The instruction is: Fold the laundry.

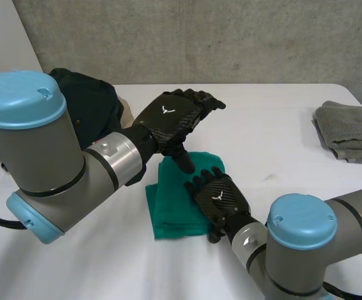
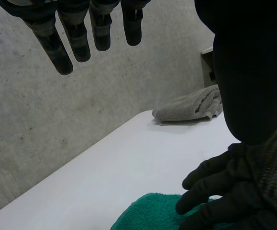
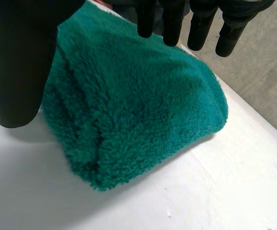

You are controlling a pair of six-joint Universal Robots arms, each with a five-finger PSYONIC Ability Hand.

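Both open and empty, the left hand (image 1: 168, 117) and right hand (image 1: 219, 199) are hovering over the folded green towel (image 1: 168, 206), risking snagging its fold.

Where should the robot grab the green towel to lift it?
The green towel lies flat and doubled, so it is probably best to pinch its thick folded edge on the robot's left, with the fingers coming from that side. The right hand covers the other side.

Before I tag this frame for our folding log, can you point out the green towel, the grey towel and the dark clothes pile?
green towel (image 1: 173, 206): head view, its bare left part.
grey towel (image 1: 346, 131): head view, middle of the fold.
dark clothes pile (image 1: 96, 100): head view, its top.
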